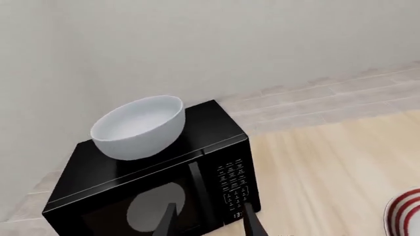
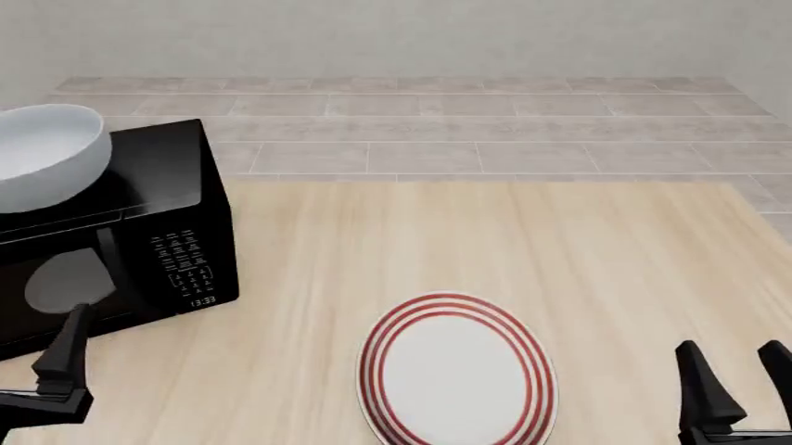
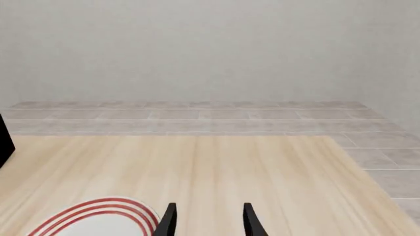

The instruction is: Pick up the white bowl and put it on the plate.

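The white bowl (image 1: pixel 137 127) (image 2: pixel 44 165) sits upright on top of a black microwave (image 2: pixel 136 250) at the table's far left. The plate (image 2: pixel 455 373) (image 3: pixel 98 220), flat with red rings, lies on the wood near the front centre. My left gripper (image 1: pixel 208 223) is open and empty, low in front of the microwave door and below the bowl; in the front view only one of its fingers (image 2: pixel 69 348) shows. My right gripper (image 2: pixel 739 382) (image 3: pixel 208 222) is open and empty at the front right, to the right of the plate.
The microwave (image 1: pixel 157 187) takes up the table's left side, and its edge (image 3: pixel 5 142) shows in the right wrist view. The plate's rim (image 1: pixel 405 216) also shows in the left wrist view. A tiled floor and a pale wall lie beyond the table's far edge.
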